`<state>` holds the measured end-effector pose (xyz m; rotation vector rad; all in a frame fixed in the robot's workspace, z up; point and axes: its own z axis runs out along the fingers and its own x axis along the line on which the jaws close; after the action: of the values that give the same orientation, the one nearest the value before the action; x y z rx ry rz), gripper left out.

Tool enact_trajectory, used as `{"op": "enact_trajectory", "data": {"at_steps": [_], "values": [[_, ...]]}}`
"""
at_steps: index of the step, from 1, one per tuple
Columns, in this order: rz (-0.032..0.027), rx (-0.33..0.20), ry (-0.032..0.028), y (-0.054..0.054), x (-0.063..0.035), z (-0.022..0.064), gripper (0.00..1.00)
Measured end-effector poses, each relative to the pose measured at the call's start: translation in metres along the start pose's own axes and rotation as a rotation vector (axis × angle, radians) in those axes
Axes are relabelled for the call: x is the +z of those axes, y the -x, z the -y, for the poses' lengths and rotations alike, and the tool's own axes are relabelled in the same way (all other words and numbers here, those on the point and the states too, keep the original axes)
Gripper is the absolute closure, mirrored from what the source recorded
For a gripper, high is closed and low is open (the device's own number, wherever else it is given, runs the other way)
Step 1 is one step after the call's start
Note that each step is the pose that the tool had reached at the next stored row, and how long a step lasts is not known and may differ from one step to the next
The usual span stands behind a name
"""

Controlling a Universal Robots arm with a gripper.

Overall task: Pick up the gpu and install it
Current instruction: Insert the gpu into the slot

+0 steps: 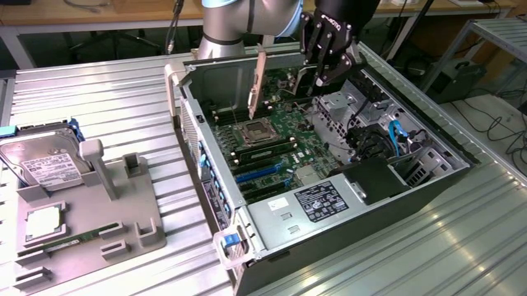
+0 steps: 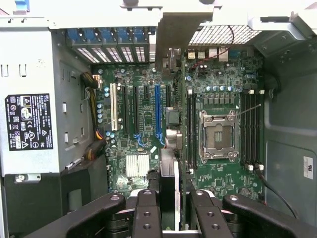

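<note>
Exterior view: the claw (image 1: 327,61) hangs over the open case (image 1: 428,154), clenched on the gpu (image 1: 260,77), which it carries edge-down, bracket end towards the case's rear wall, above the motherboard (image 1: 284,139). On the surface (image 1: 99,86) at the exterior view's left, a grey rack (image 1: 123,209) stands beside a hard drive (image 1: 41,163).

Wrist view: the fingers (image 2: 148,213) grip the gpu (image 2: 169,183) from both sides, its thin edge pointing down at the board near the blue slot (image 2: 158,114) and the socket (image 2: 216,136). Done well, this step seems to call for lining the card's edge squarely with its slot, bracket flush to the rear openings, then lowering straight without tilt.
</note>
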<state>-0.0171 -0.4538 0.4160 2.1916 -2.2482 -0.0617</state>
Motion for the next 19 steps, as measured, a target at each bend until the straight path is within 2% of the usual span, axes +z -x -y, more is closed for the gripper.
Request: {"op": "enact_trajectory", "data": {"at_steps": [19], "values": [[0.0000,0.000,0.0010,-0.0002,0.0094,0.0002,0.72]]}}
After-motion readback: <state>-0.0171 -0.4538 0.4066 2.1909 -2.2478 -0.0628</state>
